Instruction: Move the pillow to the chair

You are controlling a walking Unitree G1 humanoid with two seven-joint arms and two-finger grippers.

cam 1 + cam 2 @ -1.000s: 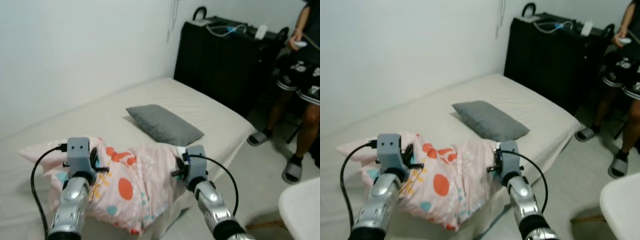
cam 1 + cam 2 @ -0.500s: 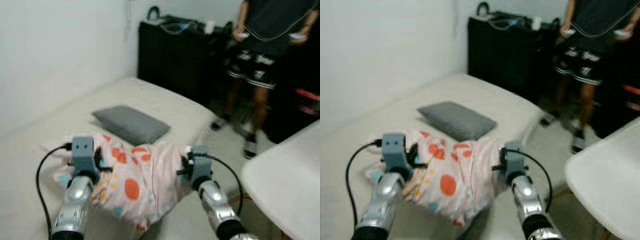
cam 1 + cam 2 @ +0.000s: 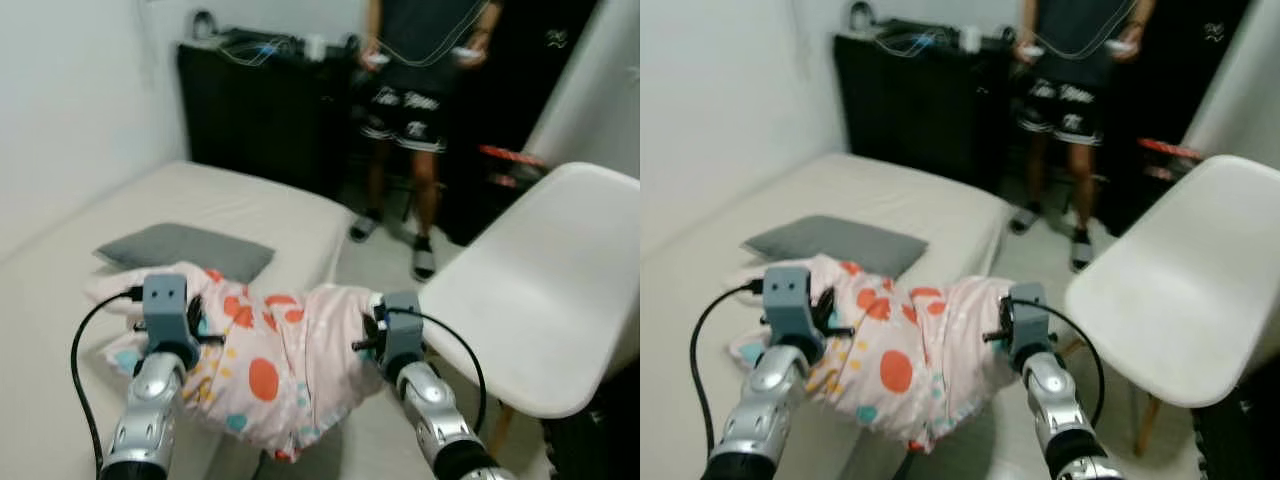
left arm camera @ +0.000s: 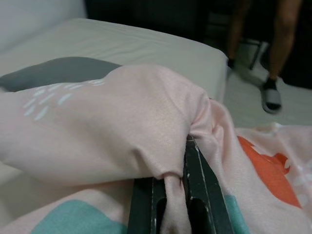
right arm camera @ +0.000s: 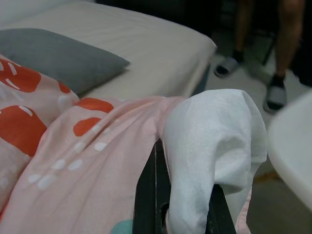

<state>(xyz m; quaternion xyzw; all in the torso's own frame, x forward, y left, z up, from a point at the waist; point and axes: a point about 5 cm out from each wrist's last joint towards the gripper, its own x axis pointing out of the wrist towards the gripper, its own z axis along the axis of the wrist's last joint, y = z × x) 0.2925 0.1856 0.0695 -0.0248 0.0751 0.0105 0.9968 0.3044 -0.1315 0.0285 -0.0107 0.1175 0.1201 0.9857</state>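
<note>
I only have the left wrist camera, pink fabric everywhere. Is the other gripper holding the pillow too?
Observer: Yes. The right gripper is shut on the pink patterned pillow, pinching a white corner.
Operator: Where's the chair?
Observer: A white chair stands on the robot's right, beside the bed.
Operator: Anyone nearby?
Observer: A person stands ahead, beyond the bed, by a black cabinet.
Operator: And my left gripper?
Observer: The left gripper is shut on a fold of the pillow.

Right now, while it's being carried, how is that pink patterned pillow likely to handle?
Probably floppy: the pink pillow sags between the left end effector and right end effector. Likely light, since pinched fabric corners alone hold it. It may drape over the white chair.
</note>
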